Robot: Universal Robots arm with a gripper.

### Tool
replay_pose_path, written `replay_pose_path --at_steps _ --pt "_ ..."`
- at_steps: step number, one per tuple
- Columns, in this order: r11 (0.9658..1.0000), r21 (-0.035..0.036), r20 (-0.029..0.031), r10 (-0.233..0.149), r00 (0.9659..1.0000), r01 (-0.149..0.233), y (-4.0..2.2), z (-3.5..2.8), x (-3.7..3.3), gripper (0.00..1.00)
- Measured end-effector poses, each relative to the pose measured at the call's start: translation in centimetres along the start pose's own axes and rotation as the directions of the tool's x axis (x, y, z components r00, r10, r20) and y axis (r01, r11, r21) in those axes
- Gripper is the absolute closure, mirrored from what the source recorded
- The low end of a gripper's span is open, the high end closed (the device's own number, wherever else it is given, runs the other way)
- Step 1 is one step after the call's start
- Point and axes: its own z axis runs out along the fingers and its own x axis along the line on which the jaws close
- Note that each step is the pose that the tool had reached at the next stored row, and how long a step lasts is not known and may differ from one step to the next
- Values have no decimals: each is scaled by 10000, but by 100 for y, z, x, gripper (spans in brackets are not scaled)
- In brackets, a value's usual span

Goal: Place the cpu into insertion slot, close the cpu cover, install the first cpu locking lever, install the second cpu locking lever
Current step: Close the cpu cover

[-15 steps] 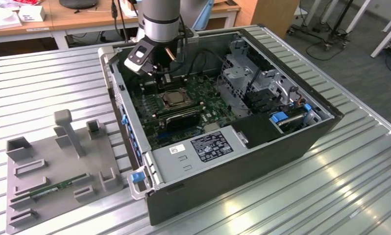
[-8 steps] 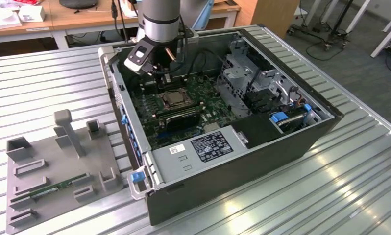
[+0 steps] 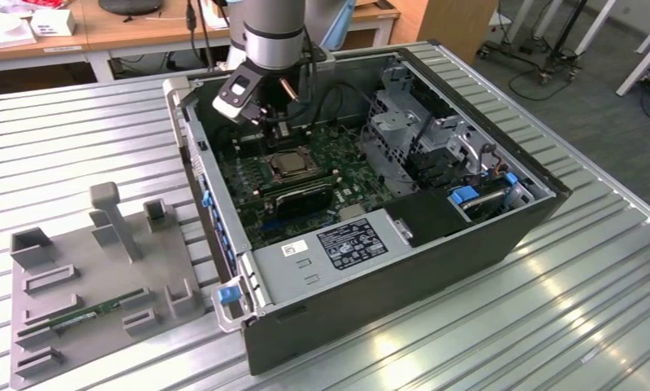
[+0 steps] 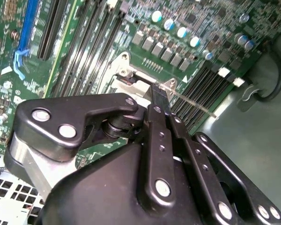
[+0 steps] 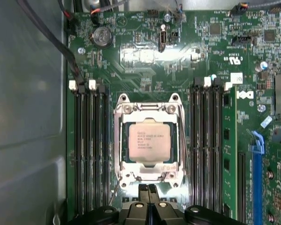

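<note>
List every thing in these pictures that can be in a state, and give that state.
chip, seated in the socket
cover, closed over the chip
lever, latched or not: cannot tell
gripper, shut, by the socket's edge
computer case, on its side, open
memory stick, lying on the grey tray
</note>
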Motion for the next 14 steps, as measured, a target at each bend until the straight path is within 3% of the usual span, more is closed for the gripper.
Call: replay_pose_path --at_steps 10,12,14 --pt "10000 1 -2 -65 10000 65 50 4 1 89" --pt "9996 11 -3 -271 9996 271 61 8 1 89" --pt "9960 36 -10 -895 9960 895 71 23 1 89"
